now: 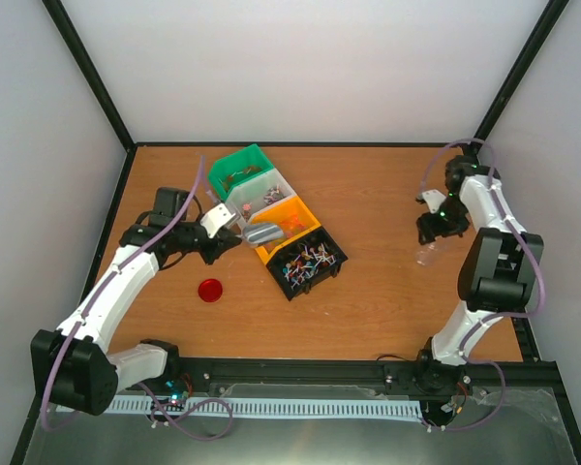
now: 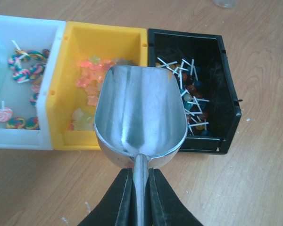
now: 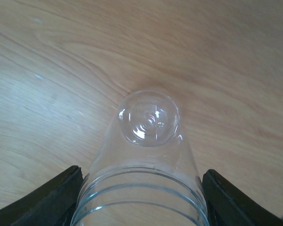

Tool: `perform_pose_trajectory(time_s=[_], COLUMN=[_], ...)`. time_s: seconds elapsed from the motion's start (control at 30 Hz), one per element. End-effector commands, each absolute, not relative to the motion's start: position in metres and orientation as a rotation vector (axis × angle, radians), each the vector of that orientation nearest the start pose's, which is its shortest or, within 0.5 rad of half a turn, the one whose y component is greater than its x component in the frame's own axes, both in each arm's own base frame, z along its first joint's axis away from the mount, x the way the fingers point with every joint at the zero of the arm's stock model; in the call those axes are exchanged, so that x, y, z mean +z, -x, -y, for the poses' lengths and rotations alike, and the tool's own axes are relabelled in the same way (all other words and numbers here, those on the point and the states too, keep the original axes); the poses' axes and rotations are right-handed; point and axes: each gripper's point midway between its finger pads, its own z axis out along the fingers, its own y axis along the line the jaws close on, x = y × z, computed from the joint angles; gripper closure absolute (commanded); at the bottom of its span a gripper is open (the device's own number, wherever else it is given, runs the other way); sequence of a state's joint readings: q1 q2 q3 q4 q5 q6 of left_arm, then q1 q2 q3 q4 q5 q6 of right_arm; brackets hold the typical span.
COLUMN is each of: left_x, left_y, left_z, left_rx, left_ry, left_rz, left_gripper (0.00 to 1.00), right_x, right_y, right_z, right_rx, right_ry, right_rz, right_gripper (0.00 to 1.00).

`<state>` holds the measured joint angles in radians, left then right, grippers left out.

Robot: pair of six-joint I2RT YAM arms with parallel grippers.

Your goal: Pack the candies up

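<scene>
Wooden table (image 1: 387,194) — candies (image 2: 184,89) lie in bins (image 1: 242,160) toward its far-left corner.
Left gripper (image 2: 140,173) pinches the handle of a metal scoop (image 2: 141,108) over the yellow bin (image 2: 106,33); right gripper (image 3: 141,172) straddles a clear cup (image 3: 148,117) near the right edge — grip unclear.

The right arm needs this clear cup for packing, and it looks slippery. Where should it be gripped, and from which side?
Grip the clear cup across its ribbed band near the wide mouth, coming from the mouth end, where the right gripper sits, one finger each side. The wall narrows toward the closed base, so a hold farther along would probably slide.
</scene>
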<state>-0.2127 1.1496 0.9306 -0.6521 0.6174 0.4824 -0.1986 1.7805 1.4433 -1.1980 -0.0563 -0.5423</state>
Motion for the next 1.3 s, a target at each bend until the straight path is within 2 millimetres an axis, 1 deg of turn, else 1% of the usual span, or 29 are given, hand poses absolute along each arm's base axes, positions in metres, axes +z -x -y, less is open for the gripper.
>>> perform_pose_trajectory(time_s=[0.0,0.1,0.13,0.2,0.3,0.4,0.43,0.47,0.5,0.6,0.7,0.77,0.83,0.9,1.0,1.13,1.23,1.27], left_x=[0.204,0.201,0.2,0.2,0.2,0.201,0.201,0.201,0.2,0.197,0.193,0.193,0.192,0.194,0.197,0.196,0.201,0.203], left_y=[-0.265,-0.255,-0.253,-0.252,-0.251,-0.25,-0.25,-0.25,-0.25,-0.25,-0.251,-0.252,-0.253,-0.253,-0.252,-0.249,-0.249,-0.248], left_z=[0.174,0.177,0.178,0.178,0.177,0.175,0.175,0.174,0.173,0.171,0.17,0.17,0.169,0.169,0.17,0.171,0.174,0.175], left_rx=[-0.639,-0.623,-0.617,-0.61,-0.612,-0.608,-0.604,-0.6,-0.596,-0.583,-0.575,-0.567,-0.561,-0.563,-0.573,-0.56,-0.538,-0.527], left_ry=[-1.127,-1.172,-1.179,-1.178,-1.158,-1.142,-1.139,-1.139,-1.139,-1.148,-1.162,-1.167,-1.172,-1.181,-1.202,-1.243,-1.263,-1.28], left_rz=[-2.048,-2.052,-2.059,-2.08,-2.114,-2.129,-2.132,-2.134,-2.138,-2.153,-2.172,-2.181,-2.188,-2.192,-2.199,-2.236,-2.26,-2.26], left_gripper=[0.99,0.99,0.99,0.99,0.99,0.99,0.99,0.99,0.99,0.99,0.99,0.99,0.99,0.99,0.99,0.99,0.99,0.99], right_x=[0.109,0.111,0.108,0.107,0.105,0.106,0.109,0.105,0.108,0.103,0.106,0.114,0.13,0.143,0.17,0.211,0.235,0.237], right_y=[-0.358,-0.379,-0.385,-0.398,-0.417,-0.433,-0.44,-0.442,-0.446,-0.45,-0.455,-0.458,-0.465,-0.468,-0.469,-0.461,-0.444,-0.436], right_z=[0.009,-0.025,-0.04,-0.062,-0.088,-0.106,-0.111,-0.114,-0.117,-0.124,-0.13,-0.133,-0.137,-0.14,-0.146,-0.151,-0.153,-0.153], right_rx=[0.149,0.18,0.194,0.213,0.201,0.17,0.16,0.156,0.151,0.16,0.174,0.191,0.193,0.206,0.227,0.271,0.363,0.411], right_ry=[0.611,0.695,0.744,0.804,0.887,0.963,0.977,0.995,1.007,1.052,1.071,1.071,1.064,1.065,1.07,1.08,1.068,1.061], right_rz=[-2.949,-2.887,-2.875,-2.848,-2.811,-2.789,-2.775,-2.783,-2.776,-2.782,-2.772,-2.758,-2.715,-2.677,-2.604,-2.488,-2.429,-2.425], right_gripper=[0.42,0.42,0.42,0.42,0.42,0.42,0.42,0.42,0.41,0.35,0.25,0.17,0.11,0.07,0.05,0.04,0.05,0.05])
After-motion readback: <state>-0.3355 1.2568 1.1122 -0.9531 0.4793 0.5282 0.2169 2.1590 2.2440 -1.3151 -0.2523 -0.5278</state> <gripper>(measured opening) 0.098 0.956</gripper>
